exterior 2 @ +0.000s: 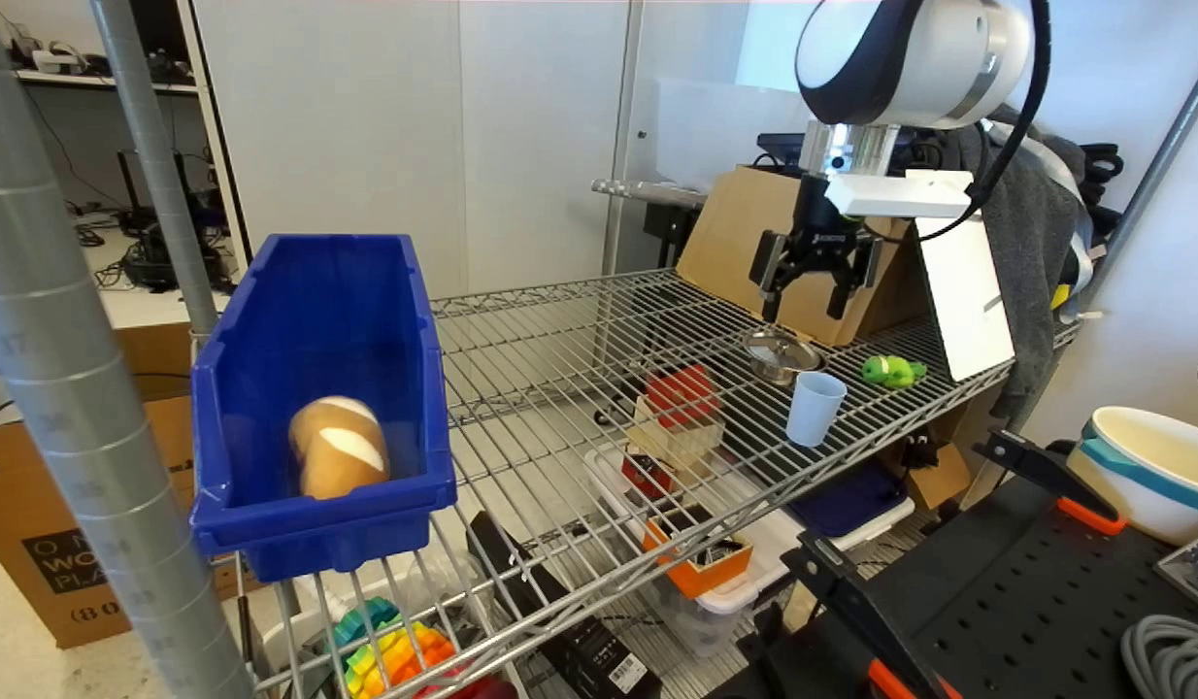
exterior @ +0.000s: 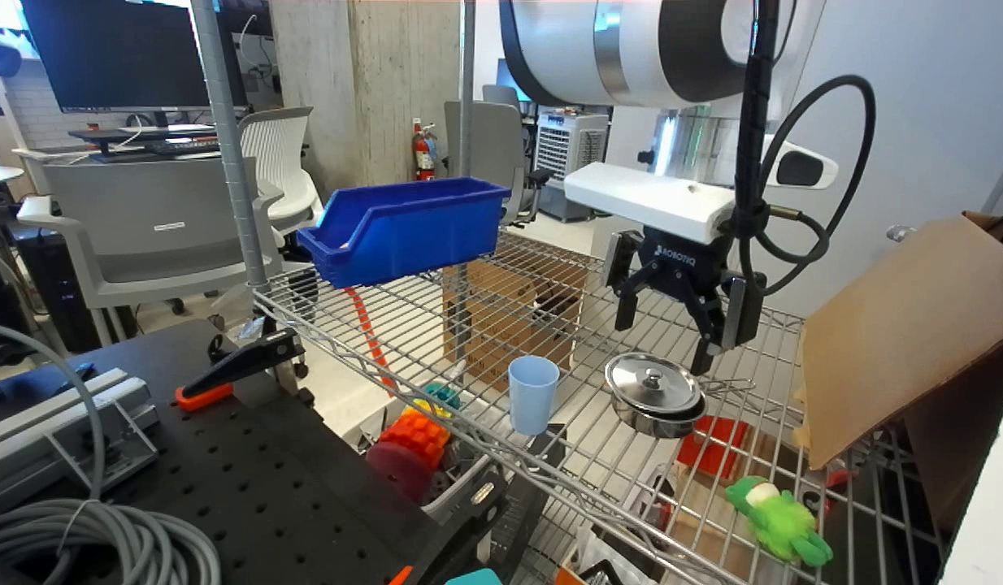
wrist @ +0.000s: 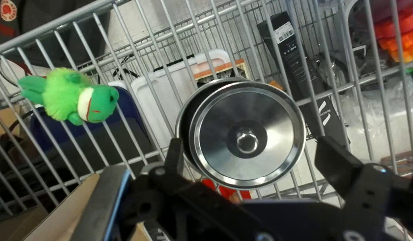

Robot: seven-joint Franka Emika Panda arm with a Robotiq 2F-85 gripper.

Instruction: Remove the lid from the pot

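Note:
The pot stands on the wire shelf in both exterior views. The shiny silver lid rests on it, shifted off centre. In the wrist view the lid leaves a dark crescent of the pot uncovered on its left side. The knob stands up at the lid's centre. My gripper is open and empty above the lid, apart from it. In the wrist view the gripper's fingertips lie to either side of the lid. The pot's inside is mostly hidden.
A light-blue cup stands near the pot. A green plush toy lies on the shelf's other side of the pot. A blue bin sits at the shelf's far end. A cardboard box leans nearby. The shelf has open wire gaps.

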